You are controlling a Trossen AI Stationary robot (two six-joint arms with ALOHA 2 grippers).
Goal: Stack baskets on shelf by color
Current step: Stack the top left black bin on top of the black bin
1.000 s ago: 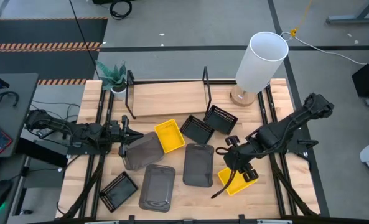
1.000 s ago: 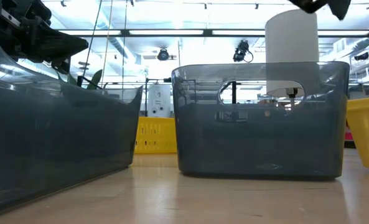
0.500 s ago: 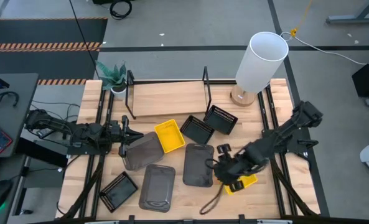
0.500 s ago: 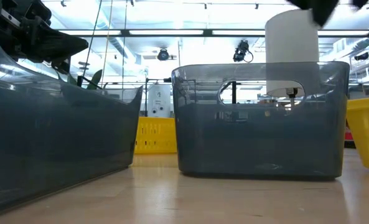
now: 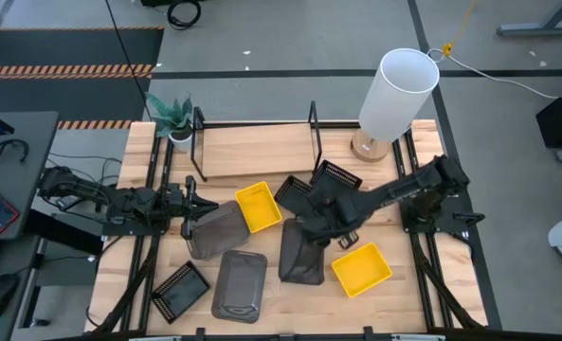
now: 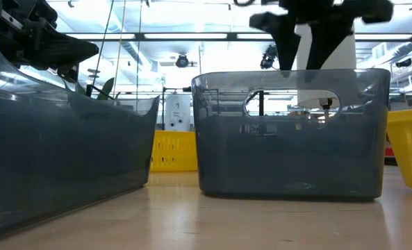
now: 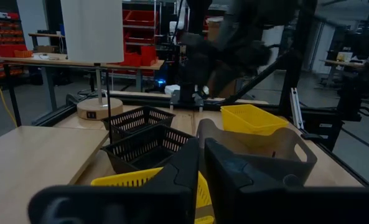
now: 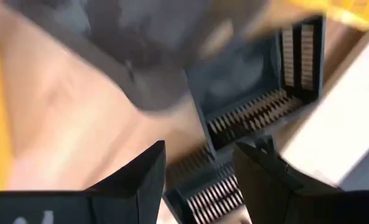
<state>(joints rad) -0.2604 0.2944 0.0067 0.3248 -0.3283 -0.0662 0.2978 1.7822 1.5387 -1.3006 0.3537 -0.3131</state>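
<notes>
My left gripper [image 5: 191, 205] stays at the table's left, shut on nothing, above a dark grey basket [image 5: 216, 232]. My right gripper [image 5: 315, 224] hovers open, fingers pointing down, over the table's middle. It is above the far end of another grey basket [image 5: 302, 254] and beside two black mesh baskets [image 5: 299, 196] [image 5: 337, 180]. The low view shows this gripper [image 6: 304, 43] above that grey basket [image 6: 292, 132]. One yellow basket [image 5: 361, 268] lies flat on its base near the right. Another yellow basket [image 5: 257, 206] sits before the shelf [image 5: 252, 152], whose board holds nothing. My left gripper is above the grey basket's rim, with nothing between both fingers. The fingers come level from the table's left. The basket looks tilted in the high view.
A third grey basket [image 5: 241, 284] and a mesh basket [image 5: 181, 289] lie near the table's near edge. A lamp with a white shade [image 5: 399, 93] stands at the far right and a small plant [image 5: 172, 118] at the far left. Bare board lies between the shelf and the baskets.
My right gripper has swung from over the yellow basket at the near right toward the table's left and far edge. It is now by the mesh baskets. The yellow basket, half hidden under the gripper before, now lies uncovered and flat.
</notes>
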